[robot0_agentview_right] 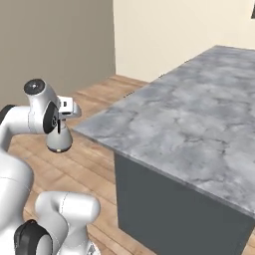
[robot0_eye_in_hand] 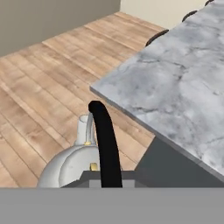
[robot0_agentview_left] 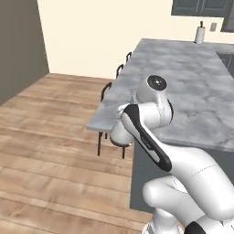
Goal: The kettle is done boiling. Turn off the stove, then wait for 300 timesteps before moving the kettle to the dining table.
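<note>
Tool point(robot0_eye_in_hand: 106, 181) clamped on kettle point(robot0_eye_in_hand: 72, 168) handle

The big dining table point(robot0_agentview_left: 183, 82) top is bare and easy to reach. Chairs point(robot0_agentview_left: 106, 91) line its left side, over open wood floor point(robot0_agentview_left: 50, 137).

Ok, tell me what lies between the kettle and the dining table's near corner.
Nothing but air over bare wood floor: in the hand view the carried kettle hangs beside the dining table, short of its corner.
</note>
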